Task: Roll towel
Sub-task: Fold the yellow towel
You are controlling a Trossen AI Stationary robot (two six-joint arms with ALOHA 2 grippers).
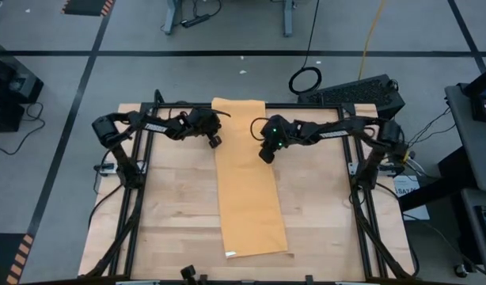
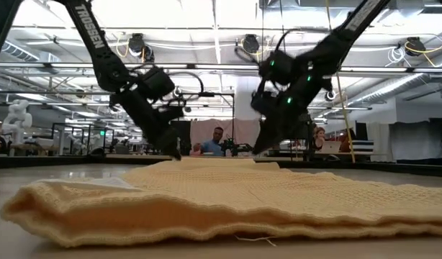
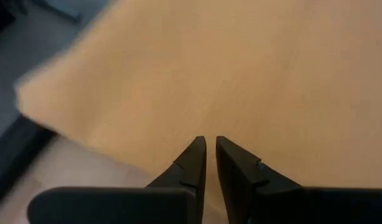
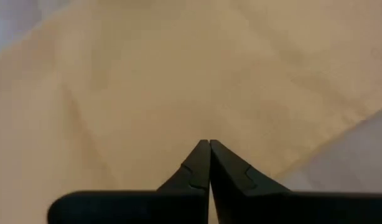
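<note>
The mustard-yellow towel (image 1: 247, 182) lies flat as a long strip from the table's far edge to its near edge. A small white tag (image 1: 231, 254) shows at its near end, and that end (image 2: 98, 205) fills the front of the low view. My left gripper (image 1: 214, 141) stands at the towel's left edge near the far end, shut to a narrow slit (image 3: 209, 142) with nothing between its fingers. My right gripper (image 1: 265, 156) hovers over the towel's right edge, shut (image 4: 209, 143) and holding nothing; the low view shows its tip (image 2: 258, 151) above the cloth. My left gripper slants down from the table's left over the towel's left edge (image 1: 218, 146) near the far end. I cannot tell whether its tips touch the cloth; in the low view they (image 2: 176, 155) end right at the towel's top surface.
Bare wooden tabletop (image 1: 172, 206) lies on both sides of the towel. Black frame rails (image 1: 140, 182) run along the table's left and right sides. Beyond the far right corner are a bulky black box (image 1: 358, 91) and a cable loop (image 1: 305, 79). People (image 2: 217, 140) sit in the room behind.
</note>
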